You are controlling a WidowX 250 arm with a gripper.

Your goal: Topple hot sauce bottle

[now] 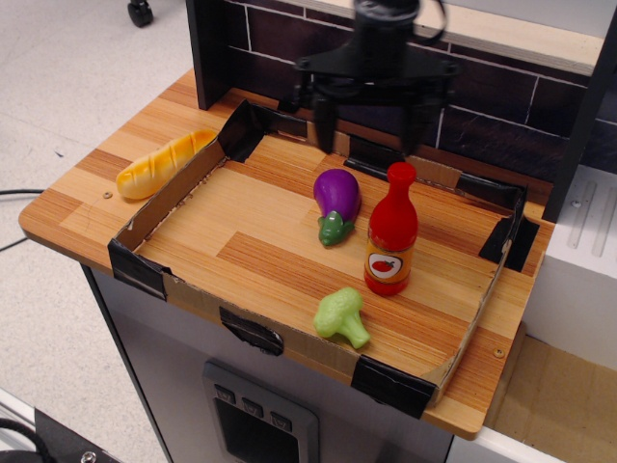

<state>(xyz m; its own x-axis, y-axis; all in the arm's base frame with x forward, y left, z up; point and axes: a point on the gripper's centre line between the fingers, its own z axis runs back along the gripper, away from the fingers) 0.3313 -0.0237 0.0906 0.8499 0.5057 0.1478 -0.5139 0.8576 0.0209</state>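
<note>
The hot sauce bottle [391, 231] is red with a rounded cap and an orange-yellow label with a red chili mark. It stands upright in the right half of the cardboard-walled tray [164, 201]. My gripper [370, 130] is black and hangs open and empty above the tray's far edge, behind and a little left of the bottle's cap. Its fingers point down with a wide gap between them. It touches nothing.
A purple eggplant [335, 201] lies just left of the bottle. A green broccoli [341, 316] lies in front of the bottle near the front wall. A yellow bread loaf [164, 163] lies outside the tray at left. A dark brick wall [501, 121] stands behind.
</note>
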